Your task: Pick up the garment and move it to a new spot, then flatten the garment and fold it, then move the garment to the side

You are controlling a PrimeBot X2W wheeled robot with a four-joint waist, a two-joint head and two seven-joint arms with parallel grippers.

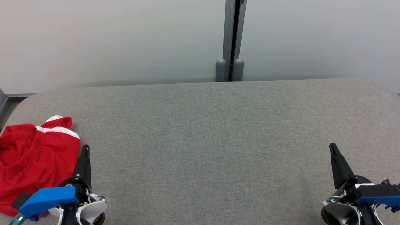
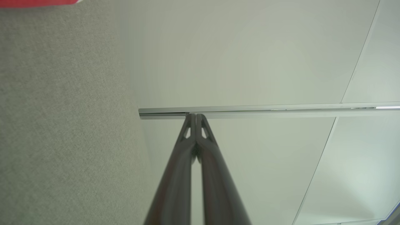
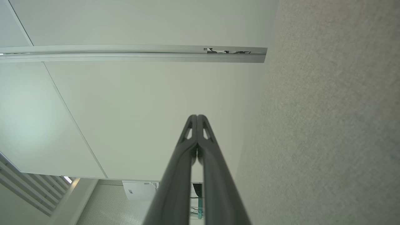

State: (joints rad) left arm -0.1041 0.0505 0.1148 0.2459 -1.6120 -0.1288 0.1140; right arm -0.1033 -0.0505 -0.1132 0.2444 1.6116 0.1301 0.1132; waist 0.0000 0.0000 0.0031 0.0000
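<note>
A red garment [image 1: 31, 159] with a white stripe lies crumpled on the grey table [image 1: 206, 134] at the near left; a thin strip of the garment [image 2: 37, 2] shows at the top left of the left wrist view. My left gripper [image 1: 85, 147] hovers just to the right of the garment, fingers together and holding nothing. Its fingertips [image 2: 196, 116] meet in the left wrist view. At the near right, my right gripper [image 1: 332, 146] is shut and empty too, its tips [image 3: 197, 116] touching in the right wrist view.
A pale wall runs behind the table, with a grey vertical post [image 1: 232, 40] at its middle. The table's far corners are rounded, and its left edge drops away beside the garment. Wide bare felt lies between the two grippers.
</note>
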